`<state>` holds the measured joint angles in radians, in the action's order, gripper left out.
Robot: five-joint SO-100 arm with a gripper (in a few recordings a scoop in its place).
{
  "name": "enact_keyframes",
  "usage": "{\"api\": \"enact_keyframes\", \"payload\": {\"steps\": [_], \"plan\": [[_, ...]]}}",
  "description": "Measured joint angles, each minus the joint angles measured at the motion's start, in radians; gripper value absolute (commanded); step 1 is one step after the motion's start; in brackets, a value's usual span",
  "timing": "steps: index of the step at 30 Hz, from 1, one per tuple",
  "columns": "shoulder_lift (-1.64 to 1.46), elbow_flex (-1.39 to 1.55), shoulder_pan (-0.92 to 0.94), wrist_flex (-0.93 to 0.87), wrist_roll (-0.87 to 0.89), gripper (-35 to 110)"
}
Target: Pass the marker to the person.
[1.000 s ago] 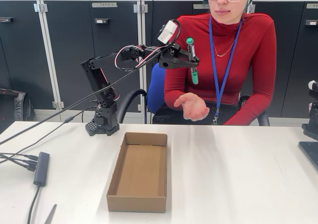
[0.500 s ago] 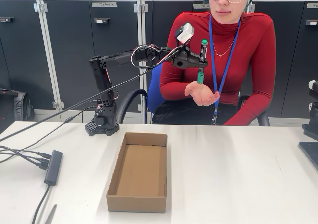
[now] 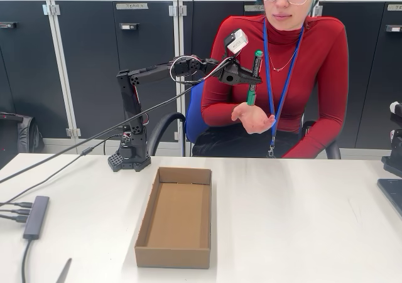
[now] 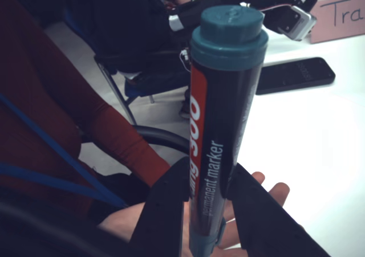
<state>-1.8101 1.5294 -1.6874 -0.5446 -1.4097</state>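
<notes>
The fingers [image 4: 171,211] clamp the upright marker [image 3: 254,77] mid-barrel, just above the person's hand [image 3: 253,117].

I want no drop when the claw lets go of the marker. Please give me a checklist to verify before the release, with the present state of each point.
1. Claw shut on the marker: ok, fingers clamp the barrel in the wrist view.
2. Person's hand open, palm up: ok.
3. Hand under the marker's lower end: ok in both views.
4. Marker touching the palm: cannot tell.
5. Marker near upright: ok.
6. Cardboard box out of the handover path: ok, it lies on the table, nearer the camera.
</notes>
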Motion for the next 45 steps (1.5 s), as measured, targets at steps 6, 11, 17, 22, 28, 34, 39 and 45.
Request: {"api": "enact_keyframes", "payload": {"steps": [6,11,17,22,28,34,39,45], "plan": [[0.000,0.000,0.000,-0.006,0.023,10],[0.000,0.000,0.000,-0.006,0.037,27],[0.000,0.000,0.000,-0.026,0.037,36],[0.000,0.000,0.000,-0.026,0.037,42],[0.000,0.000,0.000,-0.026,0.037,45],[0.000,0.000,0.000,-0.026,0.037,45],[0.000,0.000,0.000,-0.026,0.037,45],[0.000,0.000,0.000,-0.026,0.037,45]]}}
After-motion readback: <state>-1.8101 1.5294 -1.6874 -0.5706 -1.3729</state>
